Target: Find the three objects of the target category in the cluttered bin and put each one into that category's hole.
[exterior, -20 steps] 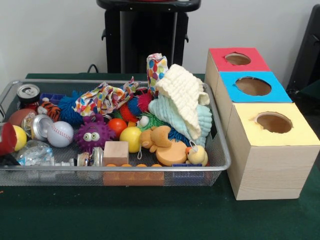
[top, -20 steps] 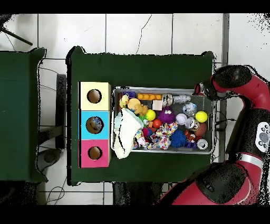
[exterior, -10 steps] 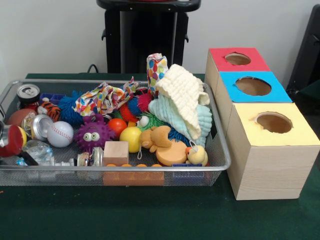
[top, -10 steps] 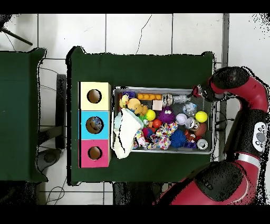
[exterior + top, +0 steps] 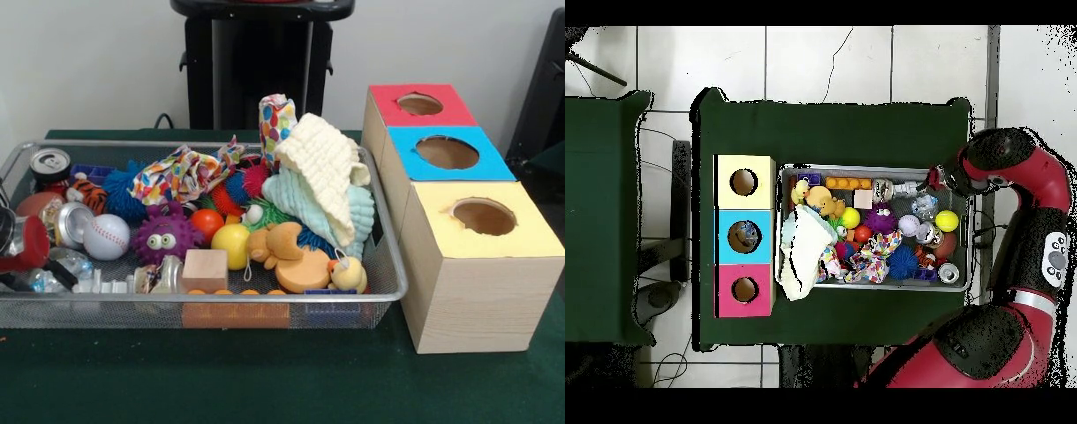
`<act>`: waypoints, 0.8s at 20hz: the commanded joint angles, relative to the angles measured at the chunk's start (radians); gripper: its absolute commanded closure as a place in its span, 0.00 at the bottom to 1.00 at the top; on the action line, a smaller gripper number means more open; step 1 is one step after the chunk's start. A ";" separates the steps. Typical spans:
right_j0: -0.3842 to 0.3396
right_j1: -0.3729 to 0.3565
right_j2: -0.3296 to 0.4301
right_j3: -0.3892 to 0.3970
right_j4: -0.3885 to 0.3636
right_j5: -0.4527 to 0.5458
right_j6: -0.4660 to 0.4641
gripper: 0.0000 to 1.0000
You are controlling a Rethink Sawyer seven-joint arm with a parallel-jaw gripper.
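Observation:
The wire mesh bin (image 5: 388,265) holds a jumble of toys, cans, cloths and balls. My gripper (image 5: 33,265) is low over the bin's left end in the front view, with its red wrist beside a silver can (image 5: 72,223) and a crumpled clear bottle (image 5: 69,263). Seen from overhead, the gripper (image 5: 929,186) is at the bin's (image 5: 875,167) upper right corner, next to the clear bottle (image 5: 908,187). Close by lie a baseball (image 5: 106,237), a purple spiky ball (image 5: 161,240) and a wooden block (image 5: 205,268). Three boxes with round holes stand beside the bin: red (image 5: 420,104), blue (image 5: 448,153) and yellow (image 5: 484,217).
A cream cloth (image 5: 325,172) and a mint cloth (image 5: 357,212) are heaped at the bin's end towards the boxes. A patterned cloth (image 5: 181,174), a soda can (image 5: 49,165), a yellow ball (image 5: 230,245), an orange plush (image 5: 282,247) and a small duck (image 5: 349,276) also lie in the bin.
My gripper has moved from outside the bin's corner inward over its end, towards the clear bottle. It now hides the yellow ball there in the front view.

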 commanded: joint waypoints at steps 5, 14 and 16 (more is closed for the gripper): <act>-0.018 0.026 0.007 0.066 -0.022 0.130 -0.398 0.00; -0.017 0.029 0.007 0.061 -0.027 0.135 -0.389 0.00; -0.016 0.032 0.009 0.057 -0.027 0.144 -0.388 0.00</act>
